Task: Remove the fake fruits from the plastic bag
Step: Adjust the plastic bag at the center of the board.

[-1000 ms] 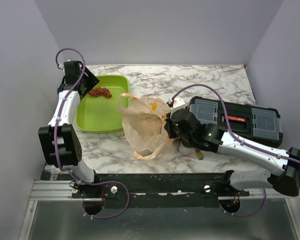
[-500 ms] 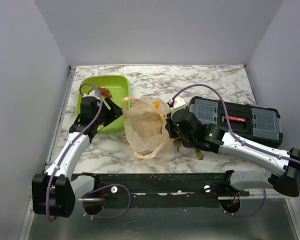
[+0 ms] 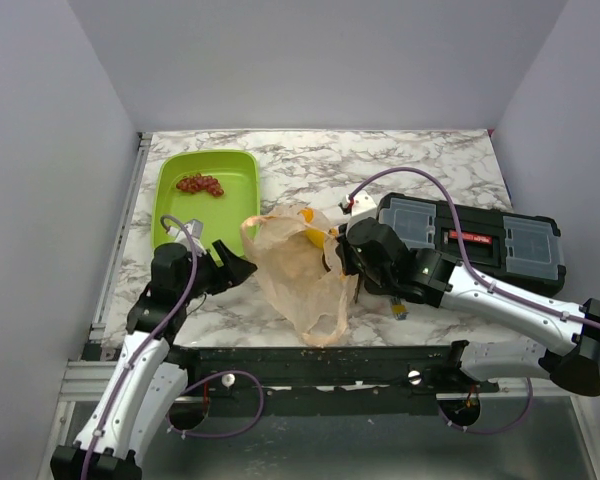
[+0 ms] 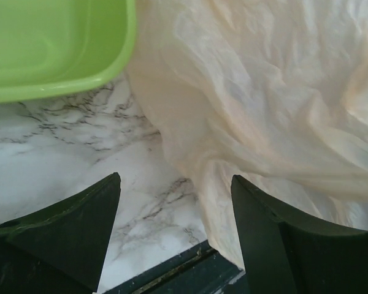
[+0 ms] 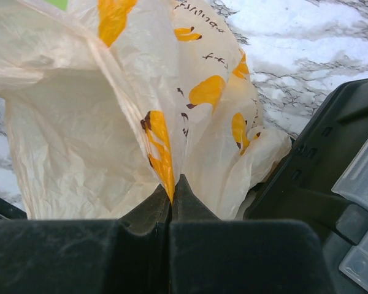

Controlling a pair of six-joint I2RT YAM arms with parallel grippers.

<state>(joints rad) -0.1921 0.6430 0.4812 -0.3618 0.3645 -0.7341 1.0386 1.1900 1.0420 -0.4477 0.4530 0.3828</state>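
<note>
Left gripper (image 3: pixel 232 268) is now off the tray (image 3: pixel 235 205) and sits low over the marble table (image 3: pixel 400 165) at the near-left side of the plastic bag (image 3: pixel 295 270). A second ago it was up over the far end of the tray, right at the grapes (image 3: pixel 200 184); half a second ago it was crossing the tray's near half. The grapes lie in the far end of the tray, well apart from the bag, same spot as a second ago, so I read that fruit as done and the arm as coming back for the next one. In the left wrist view its jaws stand wide with nothing gripped, only marble and the bag's crinkled edge ahead of them, tray corner at upper left. Right gripper (image 5: pixel 172 187) is pinched tight on a fold of the bag's right side, just beside the black toolbox (image 3: pixel 480 240), same hold as before. The bag has shifted though: it now trails further toward the near table edge than a second ago. Mango not confirmed: an orange patch shows at the bag's far rim in the top view, could be fruit or print, can't tell. Likely inside the bag; that one is left to do.
</note>
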